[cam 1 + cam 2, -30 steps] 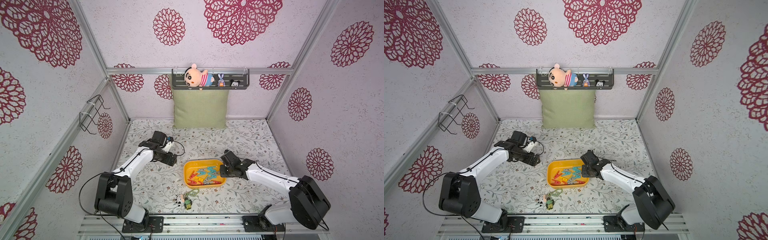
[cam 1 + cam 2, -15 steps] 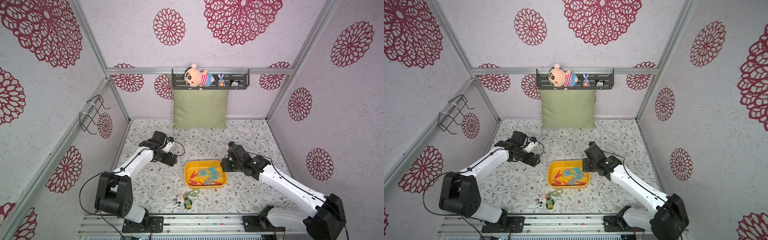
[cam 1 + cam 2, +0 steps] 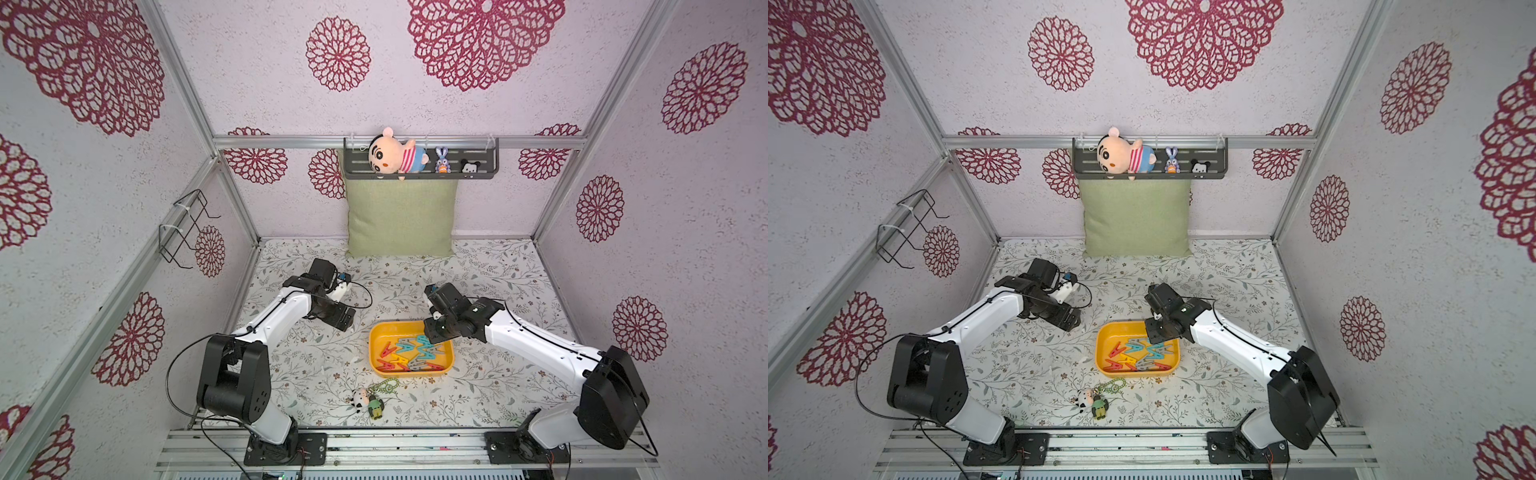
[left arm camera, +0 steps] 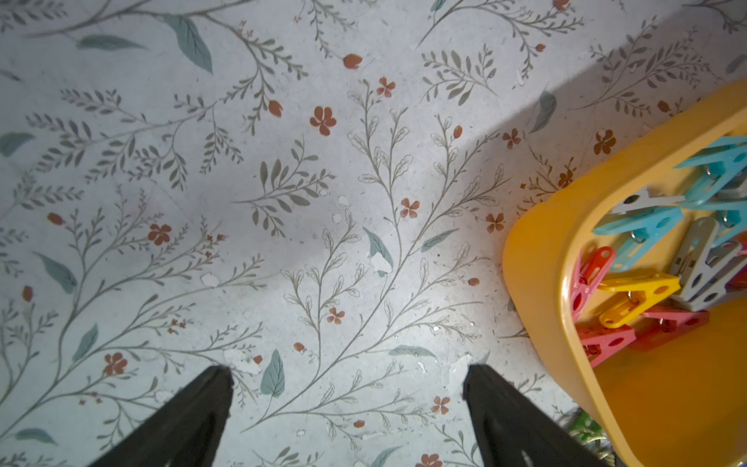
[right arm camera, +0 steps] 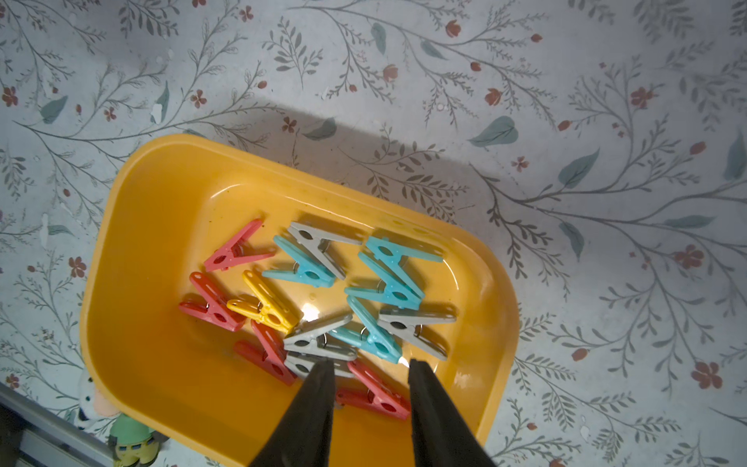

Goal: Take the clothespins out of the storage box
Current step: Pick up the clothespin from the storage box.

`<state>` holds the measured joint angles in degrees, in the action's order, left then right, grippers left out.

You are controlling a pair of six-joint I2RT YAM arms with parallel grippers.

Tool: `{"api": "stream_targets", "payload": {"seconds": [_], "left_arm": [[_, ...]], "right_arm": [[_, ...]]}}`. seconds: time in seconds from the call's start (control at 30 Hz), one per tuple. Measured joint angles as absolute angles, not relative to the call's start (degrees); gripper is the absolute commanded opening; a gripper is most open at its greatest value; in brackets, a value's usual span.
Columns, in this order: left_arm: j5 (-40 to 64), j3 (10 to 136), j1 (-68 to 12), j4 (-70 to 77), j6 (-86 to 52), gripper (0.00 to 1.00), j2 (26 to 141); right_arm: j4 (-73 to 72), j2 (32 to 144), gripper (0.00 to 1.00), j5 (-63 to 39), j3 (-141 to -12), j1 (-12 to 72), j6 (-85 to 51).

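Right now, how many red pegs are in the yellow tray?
4 red pegs, all in the tray: left peg, front-left peg, front-middle peg, front-right peg. More may hide under the pile.

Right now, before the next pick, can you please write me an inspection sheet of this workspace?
Surface: floral table cover, flat, with small chips in the print.
Job's things: clothespins, red, teal, grey and yellow, all piled in the yellow storage box; none outside.
Clutter: plush keychain with a green chain, on the cover beside the box.
Hands: left hand open, empty, over bare cover beside the box; right hand open above the pile, nothing held.
Cables: black cable loops at the left wrist, apart from the box.
Surroundings: green cushion; dark wall shelf with plush toys; wire rack.
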<state>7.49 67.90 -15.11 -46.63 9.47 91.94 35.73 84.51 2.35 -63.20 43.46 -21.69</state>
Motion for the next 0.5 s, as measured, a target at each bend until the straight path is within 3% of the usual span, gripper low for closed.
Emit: {"api": "stream_targets", "payload": {"seconds": [0.5], "left_arm": [[9.5,68.6,-15.3,-45.0,9.5,0.99,93.5]], "right_arm": [[35.2,93.3,0.36,2.9,-62.8,45.3,-18.4]]}}
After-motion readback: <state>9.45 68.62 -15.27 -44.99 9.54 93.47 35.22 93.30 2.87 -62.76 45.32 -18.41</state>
